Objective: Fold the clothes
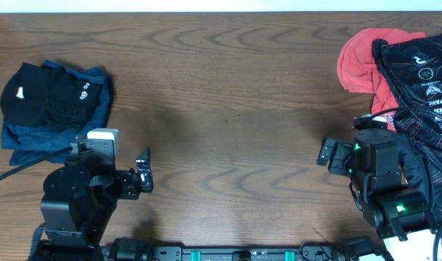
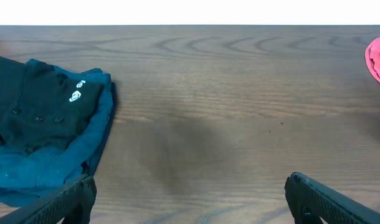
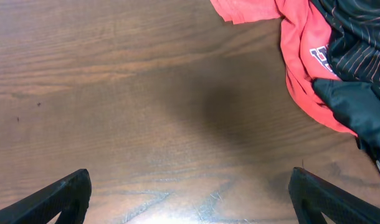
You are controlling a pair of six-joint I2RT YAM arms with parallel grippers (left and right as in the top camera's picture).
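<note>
A folded pile of a black garment [image 1: 43, 94] on a blue garment [image 1: 32, 141] lies at the left of the table; it also shows in the left wrist view [image 2: 40, 130]. A heap of unfolded clothes lies at the right: a red garment [image 1: 362, 61] and a black printed garment [image 1: 424, 80]. The right wrist view shows the red [image 3: 302, 68] and black [image 3: 358, 50] cloth at its upper right. My left gripper [image 1: 143, 176] is open and empty over bare wood, right of the folded pile. My right gripper [image 1: 324, 154] is open and empty, left of the heap.
The wooden table [image 1: 228, 101] stretches between the two piles. The arm bases [image 1: 76, 203] stand at the front edge on both sides. A cable [image 1: 7, 177] runs off at the front left.
</note>
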